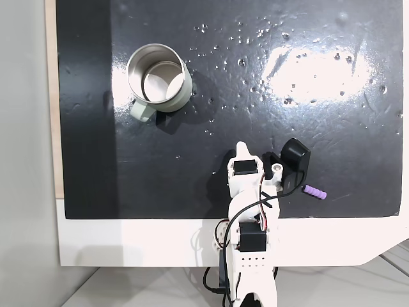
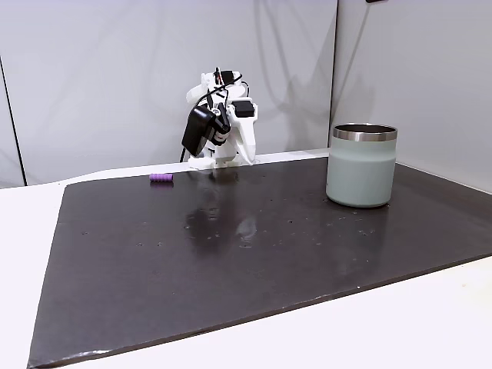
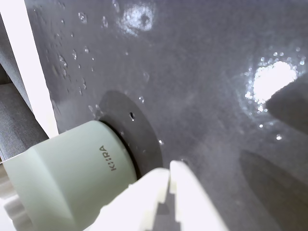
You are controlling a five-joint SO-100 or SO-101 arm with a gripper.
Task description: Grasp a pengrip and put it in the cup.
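Oddly, the gripper [image 3: 168, 185] is cut off at the bottom of the wrist view, where its two white fingers [image 3: 192, 202] lie pressed together at the tips with nothing between them. Both fixed views show the arm folded back near the mat's edge, its jaws hard to make out. The purple pengrip [image 1: 314, 192] lies on the black mat [image 1: 307, 121] just right of the arm in a fixed view, well apart from the cup [image 1: 158, 82]. That view shows the cup's steel inside and stubby handle; another shows its pale grey-green wall [image 2: 361, 173]. The wrist view catches lettering on the cup [image 3: 72, 178].
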